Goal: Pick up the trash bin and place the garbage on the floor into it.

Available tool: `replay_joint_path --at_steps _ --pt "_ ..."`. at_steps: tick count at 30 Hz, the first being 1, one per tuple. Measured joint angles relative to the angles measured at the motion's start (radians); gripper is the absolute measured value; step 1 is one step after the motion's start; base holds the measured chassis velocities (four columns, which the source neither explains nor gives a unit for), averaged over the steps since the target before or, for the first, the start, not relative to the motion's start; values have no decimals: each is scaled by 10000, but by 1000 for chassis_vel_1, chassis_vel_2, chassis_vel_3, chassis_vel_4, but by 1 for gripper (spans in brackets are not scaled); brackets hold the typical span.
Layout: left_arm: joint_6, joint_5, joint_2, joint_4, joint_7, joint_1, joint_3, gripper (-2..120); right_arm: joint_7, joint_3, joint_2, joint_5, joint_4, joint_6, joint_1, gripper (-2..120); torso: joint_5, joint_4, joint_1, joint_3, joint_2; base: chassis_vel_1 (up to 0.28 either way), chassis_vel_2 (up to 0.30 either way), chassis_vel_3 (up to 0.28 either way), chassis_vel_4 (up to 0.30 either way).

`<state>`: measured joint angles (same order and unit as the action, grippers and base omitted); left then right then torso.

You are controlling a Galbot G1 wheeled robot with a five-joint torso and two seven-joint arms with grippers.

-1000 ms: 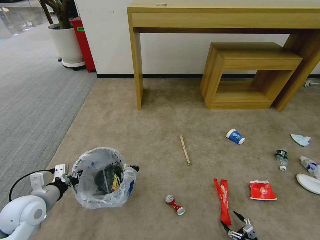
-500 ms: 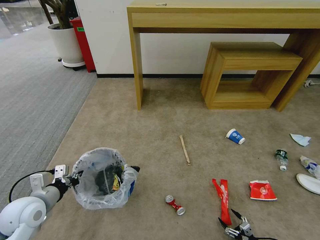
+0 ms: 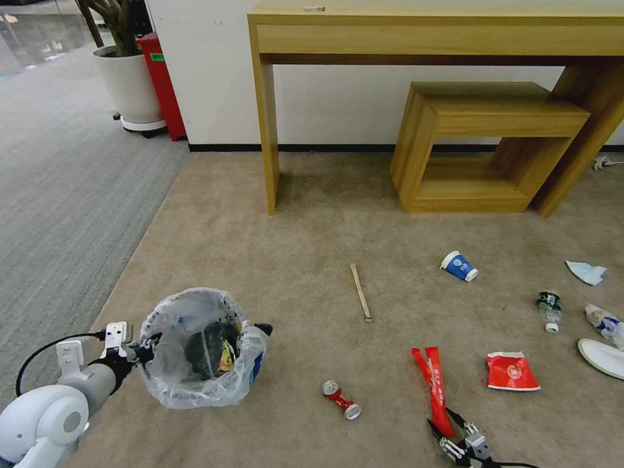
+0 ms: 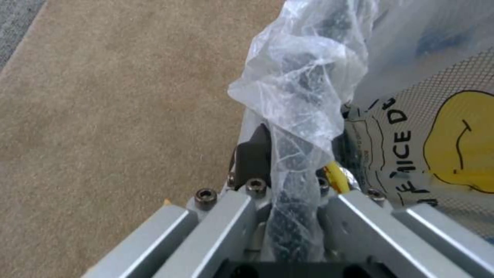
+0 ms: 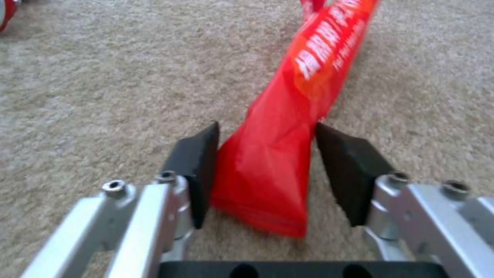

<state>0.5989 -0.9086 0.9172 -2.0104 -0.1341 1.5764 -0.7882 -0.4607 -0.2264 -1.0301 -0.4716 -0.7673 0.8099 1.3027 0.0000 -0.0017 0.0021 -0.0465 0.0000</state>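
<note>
On beige floor [image 3: 312,214], right tool [image 3: 448,426] has advanced, straddling red wrapper [image 3: 434,387]

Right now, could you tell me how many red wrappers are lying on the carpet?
2. A long red wrapper lies between the open fingers of the right claw; a flat red wrapper lies to its right. None seems hidden.

The floor [image 3: 312,227] is viewed from above by the head camera. The trash bin [image 4: 303,96] rim is seen close by the left wrist, the long red wrapper [image 5: 288,127] by the right; both are shared with head view.
</note>
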Motion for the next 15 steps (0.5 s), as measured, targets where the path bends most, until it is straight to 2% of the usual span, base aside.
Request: replay_joint_path --at_steps 3,4,11,15 --pt "0 -1 10 -18 -10 3 0 0 0 -7 0 0 -2 0 6 44 0 0 0 0 0 0 0 0 0" --pt "0 -5 17 -36 -16 5 0 0 0 -15 0 0 -4 0 10 39 0 0 0 0 0 0 0 0 0" --pt "0 -20 24 -111 -33 61 -28 0 1 -31 0 0 -14 0 22 36 0 0 0 0 0 0 0 0 0" --pt "-1 21 70 -105 -27 83 -33 0 49 -42 18 43 -33 1 20 26 0 0 0 0 0 0 0 0 0"
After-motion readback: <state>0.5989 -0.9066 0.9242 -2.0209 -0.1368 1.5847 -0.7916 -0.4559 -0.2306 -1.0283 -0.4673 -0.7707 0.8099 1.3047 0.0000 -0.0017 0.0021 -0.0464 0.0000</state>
